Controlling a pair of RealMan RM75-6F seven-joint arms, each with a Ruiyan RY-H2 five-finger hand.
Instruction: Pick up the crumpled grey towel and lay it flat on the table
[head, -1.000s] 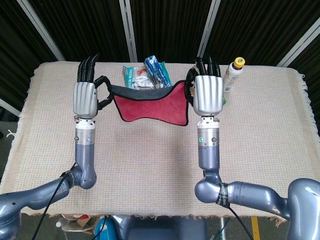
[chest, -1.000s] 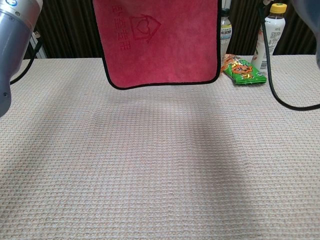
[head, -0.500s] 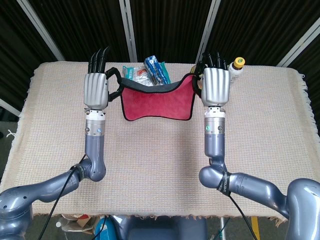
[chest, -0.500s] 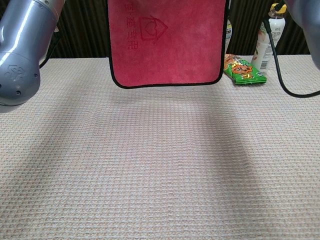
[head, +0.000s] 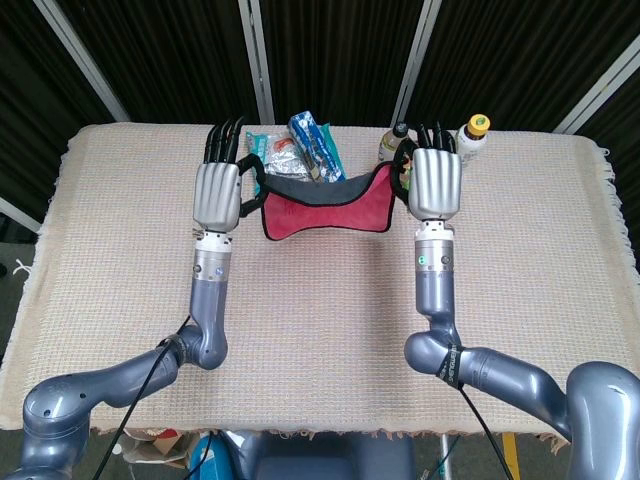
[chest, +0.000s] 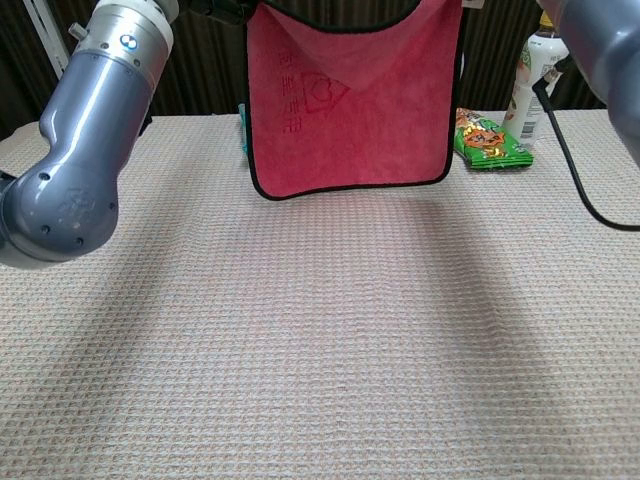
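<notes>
Both hands are pinching the towel's top corners: left hand (head: 219, 193), right hand (head: 436, 183). The red, black-edged towel (chest: 350, 110) is hanging between them, clear of the table (chest: 320, 340). Next, I'd say, lowering it flat.

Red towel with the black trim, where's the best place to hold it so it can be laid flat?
By its two top corners, one from each side, where the left hand and right hand hold the red towel with black trim. It hangs open with its bottom edge free above the beige woven table; the top edge sags, so spreading wider may help.
</notes>
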